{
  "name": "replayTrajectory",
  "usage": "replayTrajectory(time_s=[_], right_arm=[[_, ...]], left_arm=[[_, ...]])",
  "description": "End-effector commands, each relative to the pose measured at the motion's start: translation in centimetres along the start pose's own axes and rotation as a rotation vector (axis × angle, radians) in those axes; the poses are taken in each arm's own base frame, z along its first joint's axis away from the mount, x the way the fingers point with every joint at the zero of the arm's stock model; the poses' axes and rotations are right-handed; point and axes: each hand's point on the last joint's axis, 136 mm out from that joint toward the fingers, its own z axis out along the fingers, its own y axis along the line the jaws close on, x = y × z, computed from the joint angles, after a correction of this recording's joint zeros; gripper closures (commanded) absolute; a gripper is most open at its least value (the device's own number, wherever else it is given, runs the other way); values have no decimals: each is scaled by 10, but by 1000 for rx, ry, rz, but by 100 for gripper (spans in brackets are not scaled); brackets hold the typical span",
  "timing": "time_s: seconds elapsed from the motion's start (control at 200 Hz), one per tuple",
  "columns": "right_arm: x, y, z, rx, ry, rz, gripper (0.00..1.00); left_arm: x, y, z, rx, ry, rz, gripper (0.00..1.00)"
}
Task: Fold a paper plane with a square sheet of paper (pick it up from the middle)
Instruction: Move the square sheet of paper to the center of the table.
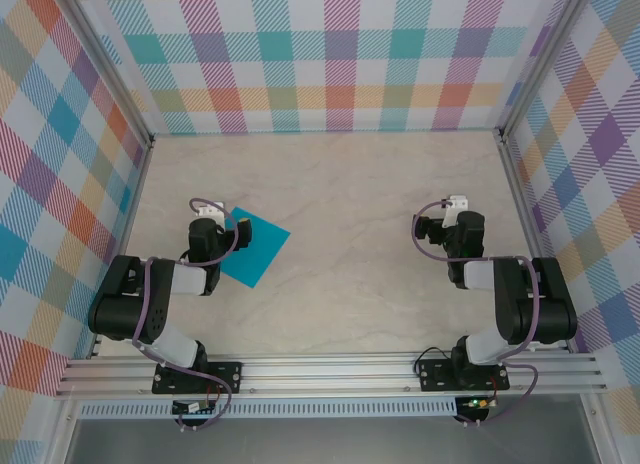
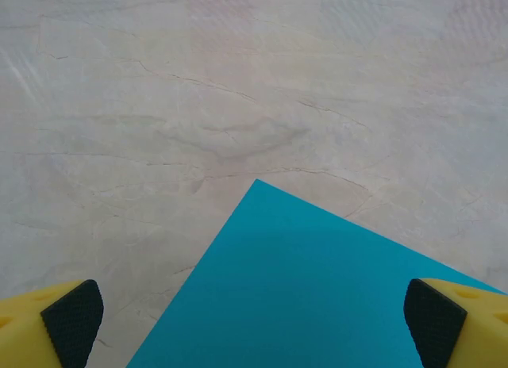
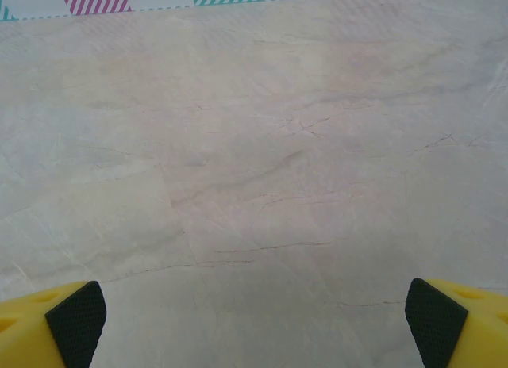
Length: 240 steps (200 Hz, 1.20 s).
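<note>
Count first: one square sheet of paper [image 1: 254, 246], two arms, two end effectors, and four black ribbed pads in the wrist views, two on each pair of yellow fingers.

Sheet: teal-blue, plain on its face, lying flat and unfolded on the marbled worktop [image 1: 360, 184]. From the top camera I see it turned cornerwise, like a diamond, with all visible edges straight and no crease.

Left end effector [image 2: 254, 332]: released, fingers spread wide. It hangs over the sheet's far-left part. In the left wrist view one pad [image 2: 73, 320] sits to the left of the sheet's left edge over bare worktop, and the other pad sits over the sheet's right part. The sheet's far corner points away from the fingers. I cannot tell whether either pad touches the paper; nothing is pinched between them.

Right end effector [image 3: 254, 332]: released too, fingers spread wide, one pad [image 3: 75, 320] at each lower corner of its wrist view. It is well apart from the sheet, off to the sheet's right, over bare worktop.

Checked wall panels [image 1: 300, 54] in pastel colours stand beyond the sheet and on both sides of it.
</note>
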Motion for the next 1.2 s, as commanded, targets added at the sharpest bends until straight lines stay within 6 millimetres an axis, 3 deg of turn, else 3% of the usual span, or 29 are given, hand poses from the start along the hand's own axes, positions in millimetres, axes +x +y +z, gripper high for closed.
replayTrajectory(time_s=[0.0, 1.195], right_arm=[[-11, 1, 2, -16, -28, -1, 0], [-11, 1, 2, -15, -27, 1, 0]], left_arm=[[-9, 4, 2, -3, -6, 2, 0], [-11, 5, 4, -1, 2, -10, 0]])
